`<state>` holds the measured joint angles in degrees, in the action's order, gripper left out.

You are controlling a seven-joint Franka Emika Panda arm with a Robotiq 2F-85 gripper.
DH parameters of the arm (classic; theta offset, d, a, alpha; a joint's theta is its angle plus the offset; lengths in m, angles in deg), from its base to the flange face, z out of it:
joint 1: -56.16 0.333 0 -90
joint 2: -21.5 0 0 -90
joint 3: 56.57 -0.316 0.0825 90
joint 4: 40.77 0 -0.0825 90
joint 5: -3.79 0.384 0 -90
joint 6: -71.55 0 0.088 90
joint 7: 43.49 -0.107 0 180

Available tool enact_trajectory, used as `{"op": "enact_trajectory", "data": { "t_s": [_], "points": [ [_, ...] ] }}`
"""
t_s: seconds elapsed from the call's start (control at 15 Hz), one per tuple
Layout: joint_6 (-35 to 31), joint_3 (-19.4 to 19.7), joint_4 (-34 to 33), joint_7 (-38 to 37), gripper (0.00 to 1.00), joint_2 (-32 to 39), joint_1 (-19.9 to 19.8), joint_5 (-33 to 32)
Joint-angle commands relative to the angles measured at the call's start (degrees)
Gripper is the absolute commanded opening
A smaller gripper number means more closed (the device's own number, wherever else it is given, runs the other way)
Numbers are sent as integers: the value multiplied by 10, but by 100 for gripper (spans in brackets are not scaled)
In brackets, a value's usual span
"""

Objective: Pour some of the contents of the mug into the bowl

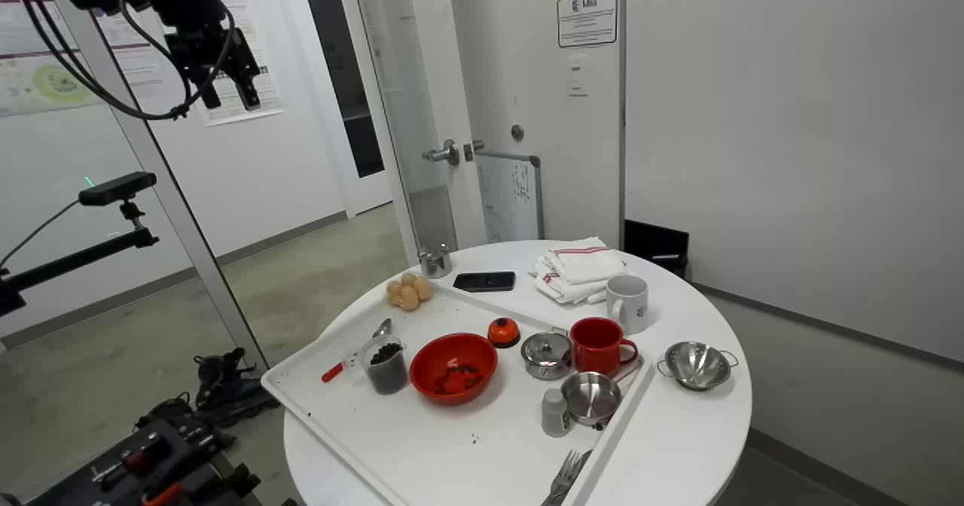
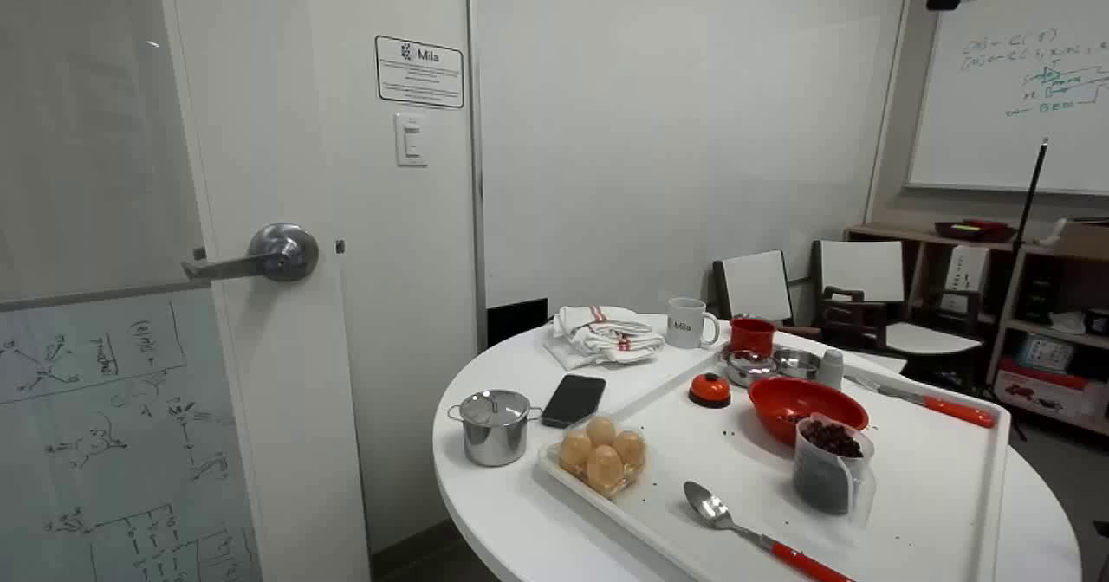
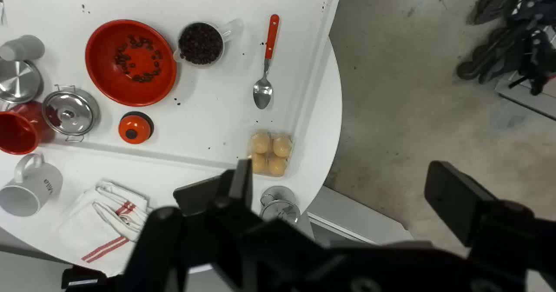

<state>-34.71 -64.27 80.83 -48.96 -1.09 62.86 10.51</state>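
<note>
Can see the gripper (image 1: 231, 104) high in an exterior view, well apart from the round white table (image 1: 678, 438), with fingers spread wide and nothing held – floor (image 3: 391, 170) and table edge showing between them from the wrist. Broad, mostly bare stretch of white tray (image 1: 422, 453) in front of the bowl (image 1: 444, 355) there; at one corner, jutting past the table's curved edge. Much tighter among the lidded steel pot (image 1: 547, 355), red cup (image 1: 597, 357), steel pan (image 1: 591, 393) and grey shaker (image 1: 556, 414), all close together.

Smooth and glossy in the bowl, bright red and round; shiny metal in pot and pan; soft folded cloth with red stripes in the towels (image 1: 584, 265); slim metal with a red handle in the spoon (image 3: 262, 93).

Between bowl and spoon, just beside the bowl, can make out the mug (image 1: 387, 378) – upright, see-through, with spout toward the bowl and handle turned away. Filled well up with dark beans (image 3: 200, 43). Hard to judge whether touching the bowl. Down inside the bowl, a loose ring of similar beans around bare red.
</note>
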Motion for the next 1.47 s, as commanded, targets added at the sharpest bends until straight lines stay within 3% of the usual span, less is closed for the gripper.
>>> {"op": "enact_trajectory", "data": {
  "t_s": [0.0, 0.4, 1.0, 1.4],
  "points": [
    [1, 0, -2, 0, 100, 1, 0, 0],
    [1, 0, -2, 0, 100, 1, 0, 0],
    [-133, -49, 65, -298, 100, 44, -40, -13],
    [-140, -57, 95, -468, 100, 125, -38, -22]
  ]
}}
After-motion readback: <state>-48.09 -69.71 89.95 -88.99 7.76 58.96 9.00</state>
